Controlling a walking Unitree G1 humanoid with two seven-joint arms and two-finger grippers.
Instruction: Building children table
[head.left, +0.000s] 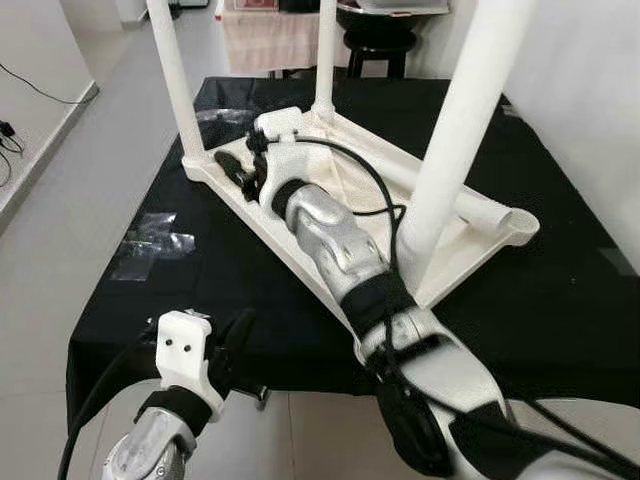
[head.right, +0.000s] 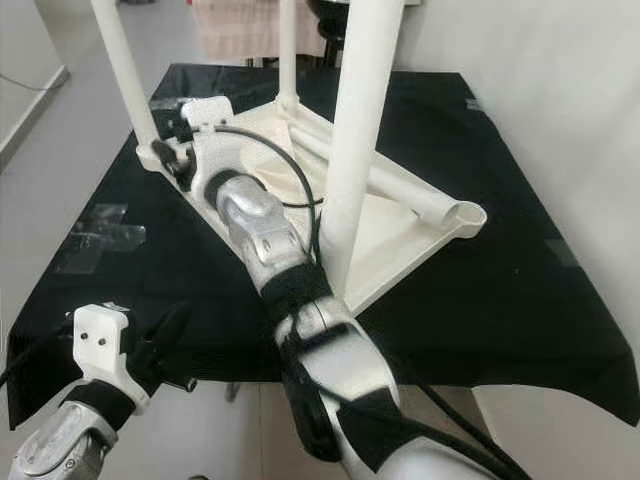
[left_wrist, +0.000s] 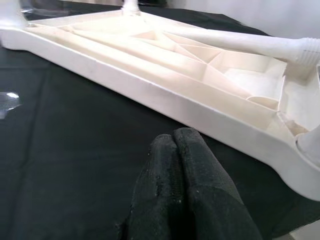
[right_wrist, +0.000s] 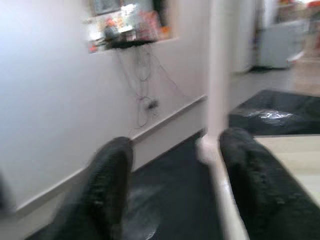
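Left hand (head.left: 238, 340): low at the near edge of the black-covered desk (head.left: 560, 300), fingers pressed together, empty. Children's table (head.left: 340, 190): white, upside down mid-desk, three legs standing up, fourth leg (head.left: 440, 195) lying loose on its underside. Right hand (head.left: 243, 165): fingers spread wide at the table's far-left corner.

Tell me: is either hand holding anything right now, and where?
Nothing held. Right hand is open by the tabletop's edge; left hand is shut, empty.
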